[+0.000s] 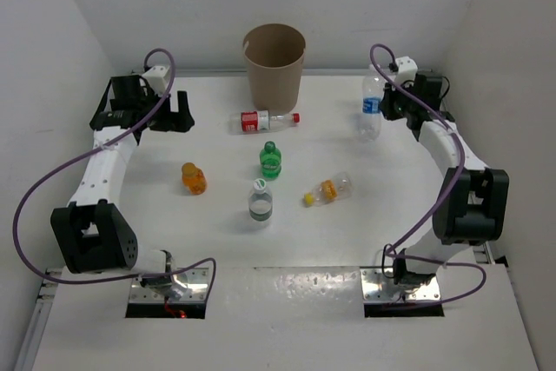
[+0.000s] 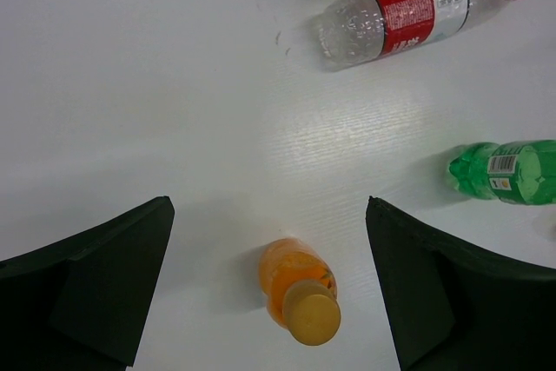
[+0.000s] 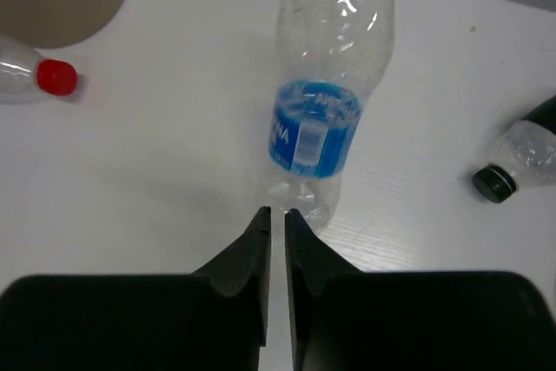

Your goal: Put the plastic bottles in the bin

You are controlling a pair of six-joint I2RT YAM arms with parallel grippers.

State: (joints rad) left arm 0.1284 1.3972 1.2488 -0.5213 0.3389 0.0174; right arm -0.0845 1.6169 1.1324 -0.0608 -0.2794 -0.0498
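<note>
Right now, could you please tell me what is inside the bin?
Inside the bin only bare brown inner wall shows; its near wall hides the bottom and anything lying there.

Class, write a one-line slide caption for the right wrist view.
Right gripper, jaws shut and empty, points at the blue-labelled bottle; a dark-capped bottle lies nearby.

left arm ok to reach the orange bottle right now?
Probably yes. On the left arm the jaws stand wide open; the orange bottle shows between them in the wrist view, bare table around it. The green bottle is well off to the side.
</note>
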